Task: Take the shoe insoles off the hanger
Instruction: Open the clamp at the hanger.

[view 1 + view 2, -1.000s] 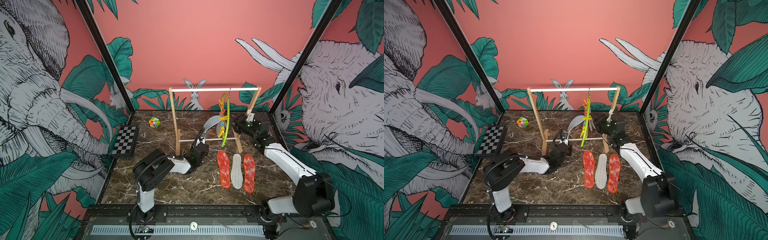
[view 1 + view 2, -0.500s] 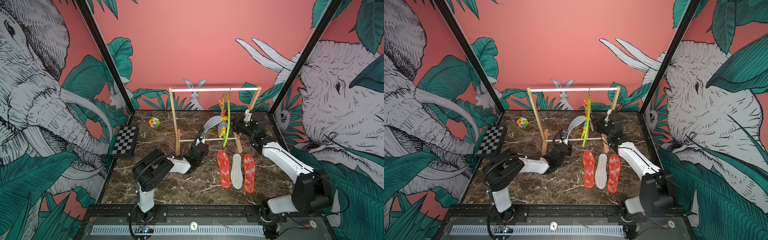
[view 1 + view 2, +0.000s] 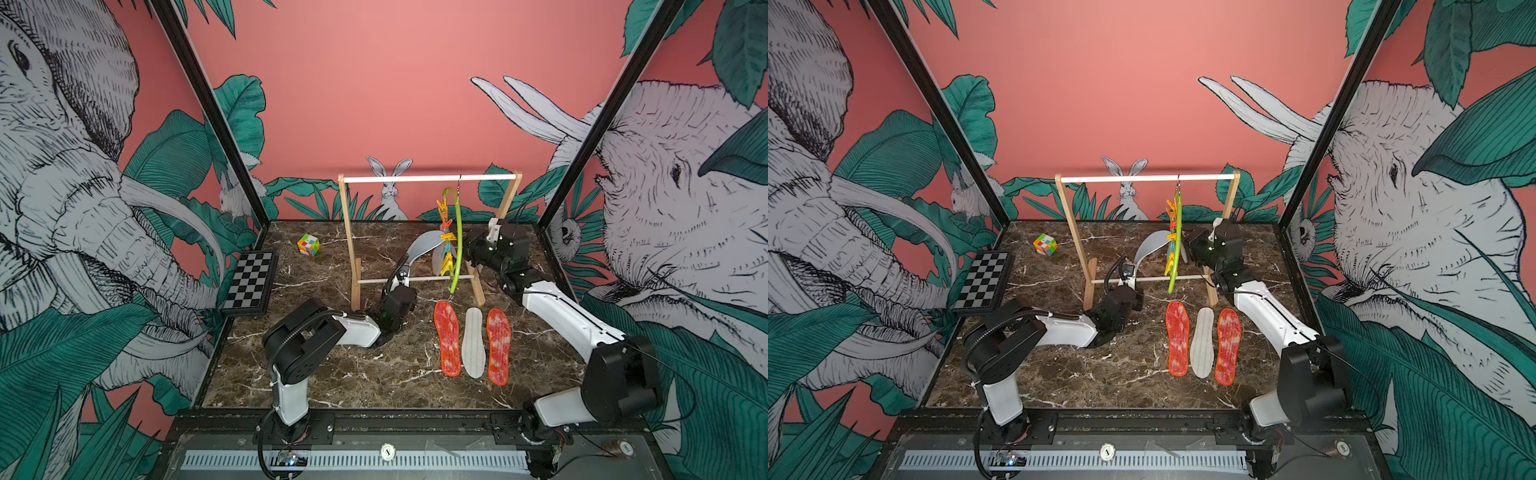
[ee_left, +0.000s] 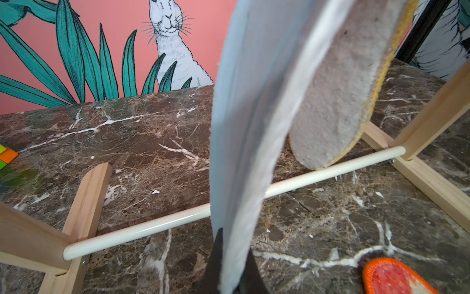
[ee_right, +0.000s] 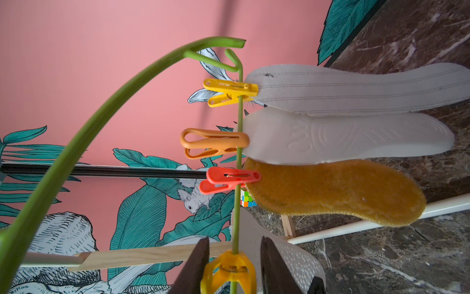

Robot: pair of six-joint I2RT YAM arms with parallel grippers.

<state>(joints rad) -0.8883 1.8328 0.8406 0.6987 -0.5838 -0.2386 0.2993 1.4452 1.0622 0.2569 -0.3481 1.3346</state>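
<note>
The left gripper (image 4: 232, 269) was squeezed tight on the bottom end of the blue-grey insole (image 4: 244, 127), which bent up from it toward the hanger (image 5: 76, 142). The right gripper (image 5: 234, 244) had its two fingers (image 5: 195, 267) apart, one on each side of a yellow clip (image 5: 229, 269) on the hanger's thin green bar (I could not tell if they pressed it). Farther along that bar, a red clip (image 5: 231, 178) held the mustard yellow insole (image 5: 330, 188). An orange clip (image 5: 213, 142) held the hanging white insole (image 5: 343, 135), and the end yellow clip (image 5: 229, 91) held the light grey insole (image 5: 356, 89).

In both top views the hanger hung from the white rod (image 3: 428, 178) of the wooden rack (image 3: 347, 232), at about 1 o'clock from the middle of the table (image 3: 332, 374). The right gripper was just beside it at 2 o'clock, and the left gripper was near 12 o'clock. Three more lay flat side by side between 3 and 4 o'clock: a red insole (image 3: 448, 338), the lying white insole (image 3: 473, 343) and a second red insole (image 3: 498, 345).
</note>
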